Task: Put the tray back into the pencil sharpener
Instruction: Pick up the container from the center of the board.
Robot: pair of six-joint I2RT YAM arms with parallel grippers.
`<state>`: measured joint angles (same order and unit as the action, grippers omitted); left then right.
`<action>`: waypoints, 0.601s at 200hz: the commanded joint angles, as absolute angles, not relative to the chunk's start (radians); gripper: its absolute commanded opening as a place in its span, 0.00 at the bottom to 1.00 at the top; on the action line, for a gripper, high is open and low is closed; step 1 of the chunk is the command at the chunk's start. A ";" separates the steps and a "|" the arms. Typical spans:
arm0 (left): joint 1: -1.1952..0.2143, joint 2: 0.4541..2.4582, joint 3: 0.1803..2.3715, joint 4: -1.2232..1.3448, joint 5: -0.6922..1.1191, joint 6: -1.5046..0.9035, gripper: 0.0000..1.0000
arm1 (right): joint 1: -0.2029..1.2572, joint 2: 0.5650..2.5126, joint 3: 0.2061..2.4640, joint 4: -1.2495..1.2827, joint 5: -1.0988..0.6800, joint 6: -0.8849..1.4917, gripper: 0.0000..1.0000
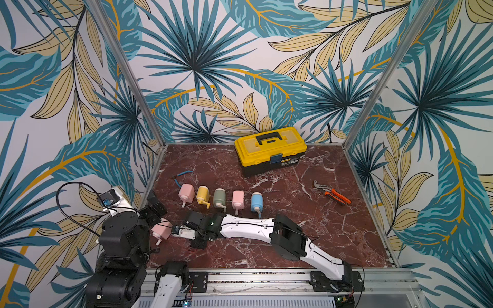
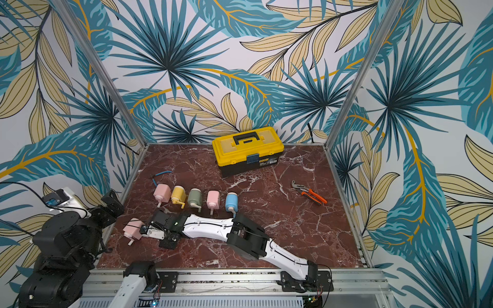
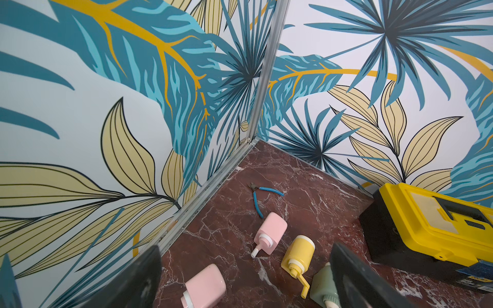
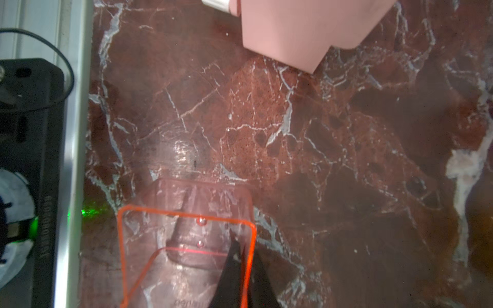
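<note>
The left gripper (image 3: pixel 245 269) gapes wide and empty by the table's (image 1: pixel 293 218) left edge. The pink pencil sharpener (image 1: pixel 161 230) lies crank toward the robot. Beside it, the right gripper (image 4: pixel 246 266) pinches the clear tray (image 4: pixel 186 232) by its side wall; the tray runs left-right, closed end leftward.

Right arm (image 1: pixel 248 230) — smooth white shells between chunky black joint housings (image 1: pixel 287 240), a thin black cable (image 1: pixel 306 235) along the top, a tiny green light (image 1: pixel 212 223) near the wrist. Left arm (image 1: pixel 125 240) is mostly blocky black motors with one white link (image 1: pixel 168 289), a black wire loop (image 1: pixel 77 183) behind — and the left gripper (image 3: pixel 245 246) shows flat matte-black fingers (image 3: pixel 138 277). Black base plates (image 1: pixel 198 283), dotted with screws.
</note>
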<state>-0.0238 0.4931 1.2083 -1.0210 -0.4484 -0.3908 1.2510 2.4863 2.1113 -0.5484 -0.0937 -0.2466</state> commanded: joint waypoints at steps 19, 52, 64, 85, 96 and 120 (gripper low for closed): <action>-0.015 0.503 1.207 -1.009 -0.439 -0.388 1.00 | 1.241 2.353 2.006 -0.604 -0.066 -0.247 0.00; -0.015 0.521 1.205 -1.009 -0.441 -0.375 0.99 | 1.224 2.193 1.820 -0.616 -0.041 -0.243 0.00; -0.016 0.530 1.203 -1.008 -0.430 -0.365 1.00 | 1.217 2.120 1.734 -0.627 -0.025 -0.245 0.00; -0.016 0.555 1.202 -1.008 -0.381 -0.327 1.00 | 1.202 1.987 1.566 -0.657 0.007 -0.265 0.00; -0.015 0.575 1.197 -1.006 -0.350 -0.304 1.00 | 1.188 1.911 1.472 -0.675 0.023 -0.287 0.00; -0.016 0.616 1.198 -1.005 -0.288 -0.277 0.99 | 1.128 1.755 1.288 -0.738 0.058 -0.375 0.00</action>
<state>-0.0235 0.5766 1.2083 -1.0199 -0.3725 -0.3298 1.1786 1.8606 1.4284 -0.6361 0.0044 -0.2878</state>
